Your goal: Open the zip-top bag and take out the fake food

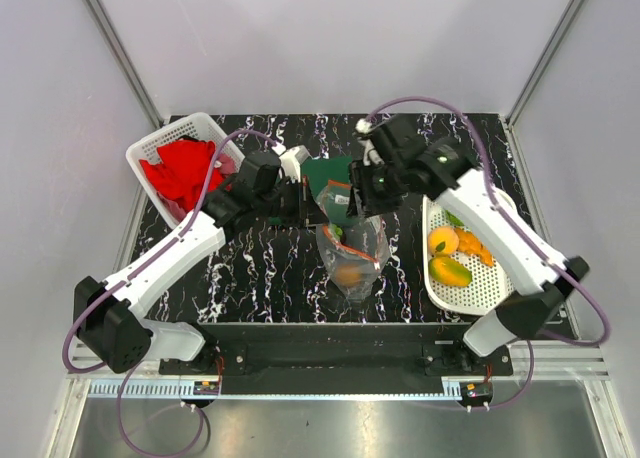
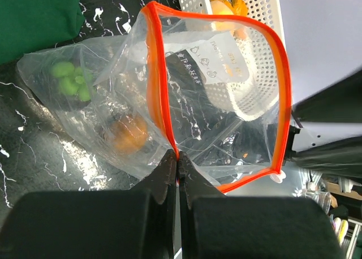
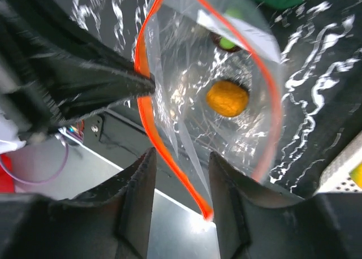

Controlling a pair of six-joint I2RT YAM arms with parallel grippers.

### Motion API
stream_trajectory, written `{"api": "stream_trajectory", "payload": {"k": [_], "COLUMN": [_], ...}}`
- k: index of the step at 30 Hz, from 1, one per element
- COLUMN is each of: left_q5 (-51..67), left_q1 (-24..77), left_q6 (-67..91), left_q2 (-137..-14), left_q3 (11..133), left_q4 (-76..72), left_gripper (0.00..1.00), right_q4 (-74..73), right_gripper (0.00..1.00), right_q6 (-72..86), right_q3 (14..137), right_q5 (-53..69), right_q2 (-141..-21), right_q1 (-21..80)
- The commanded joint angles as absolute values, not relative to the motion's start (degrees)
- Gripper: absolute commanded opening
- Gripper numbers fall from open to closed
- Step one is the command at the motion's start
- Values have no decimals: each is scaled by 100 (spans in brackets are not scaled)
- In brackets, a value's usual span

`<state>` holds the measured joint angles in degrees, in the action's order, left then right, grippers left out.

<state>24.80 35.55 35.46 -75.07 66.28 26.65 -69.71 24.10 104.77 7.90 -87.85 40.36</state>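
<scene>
The zip-top bag [image 1: 352,260] lies in the middle of the worktop [image 1: 260,278], with its shut end toward the near edge and its mouth lifted up toward the two arms; the fake food left inside sits low in it, a round orange piece [image 3: 227,98] and a bumpy green piece [image 2: 70,79], and I think they rest down there because the mouth is held high; the left jaws are squeezed tight on the orange zip strip [image 2: 156,72], with no gap between them, and this pinch seems to hold one side so the mouth can gape; the mouth is open, a big loop of strip; the right jaws are about half open, and another part of the strip lies just beyond their tips, but I cannot see either side pressing on it; the orange piece lies past those jaws, deep in the bag; just to the right, the white tray [image 1: 495,298] holds a peach piece [image 1: 443,240], a yellow-green piece [image 1: 450,271] and a carrot [image 1: 472,246], so it looks like the place for food taken out; farther back lies a flat green cloth [image 1: 322,173]; at the far left a white basket [image 1: 150,153] holds a red cloth [image 1: 185,173].
</scene>
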Motion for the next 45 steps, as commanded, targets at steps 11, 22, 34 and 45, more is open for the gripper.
{"api": "stream_trajectory", "payload": {"k": [11, 22, 34, 45], "left_q5": [2303, 2268, 2250, 2197], "left_q1": [3814, 3823, 3823, 3823], "left_q6": [3727, 3683, 3560, 3481], "left_q2": [-7515, -7488, -7313, -7075], "left_q3": [6496, 6232, 5871, 5502], "left_q4": [2215, 2215, 2197, 2189], "left_gripper": [0, 0, 0, 0], "right_q4": [-6005, -5090, -4377, -3684], "right_gripper": [30, 32, 51, 71], "right_q6": [2153, 2452, 2680, 2874], "right_q3": [8897, 7674, 7040, 6943], "right_q5": [958, 1407, 1266, 932], "right_q2": [-10019, -9958, -10142, -10722], "right_q1": [4201, 4377, 4544, 4729]}}
